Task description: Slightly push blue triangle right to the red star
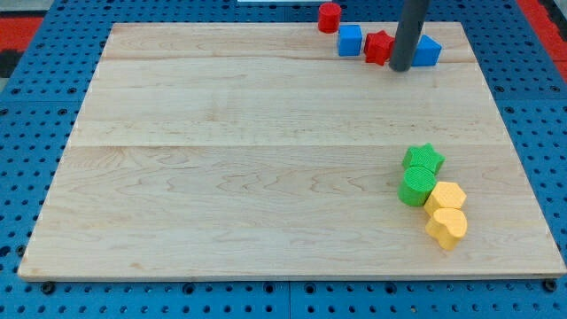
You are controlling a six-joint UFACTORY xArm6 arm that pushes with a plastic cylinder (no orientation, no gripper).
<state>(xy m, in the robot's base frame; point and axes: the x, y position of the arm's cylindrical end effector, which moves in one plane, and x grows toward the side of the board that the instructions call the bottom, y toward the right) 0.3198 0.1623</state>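
Observation:
The blue triangle (pixel 429 51) lies near the board's top edge at the view's upper right, partly hidden by the rod. The red star (pixel 378 47) lies just to its left, also partly behind the rod. My tip (pixel 400 67) rests on the board between the two, at their lower side, touching or almost touching both. A blue cube (pixel 350 40) sits just left of the red star.
A red cylinder (pixel 330 16) stands at the board's top edge, up-left of the blue cube. At the lower right are a green star (pixel 424 159), a green cylinder (pixel 416 186), and two yellow blocks (pixel 447 196) (pixel 447 227) in a touching chain.

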